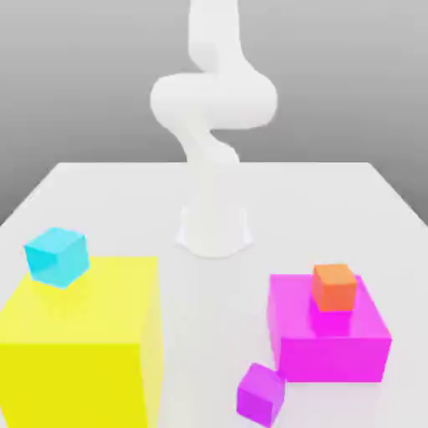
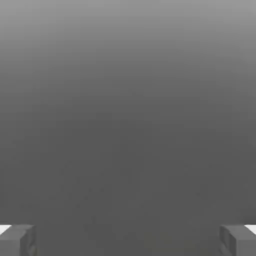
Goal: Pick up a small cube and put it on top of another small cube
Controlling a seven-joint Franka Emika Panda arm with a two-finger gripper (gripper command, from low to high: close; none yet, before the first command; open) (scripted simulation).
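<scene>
On the yellow block (image 1: 84, 343) a cyan cube (image 1: 56, 256), pincer (image 2: 128, 241) released wide, grasping nothing, no cube between its fingertips (image 2: 17, 240)

A pale, nearly white counter (image 1: 100, 201) carries everything in the exterior view. The robot's white base (image 1: 215, 227) stands on it near the middle, toward the far side. At the exterior view's left, close to the near edge, a large yellow block (image 1: 92, 351) rests on the surface. At the exterior view's right sits a lower magenta block (image 1: 334, 343) (smaller than the yellow one, and well apart from it). Just beside the magenta block's near corner, on the bare counter, lies a small purple cube (image 1: 261, 394), tilted relative to the block; whether the two touch cannot be told.
</scene>
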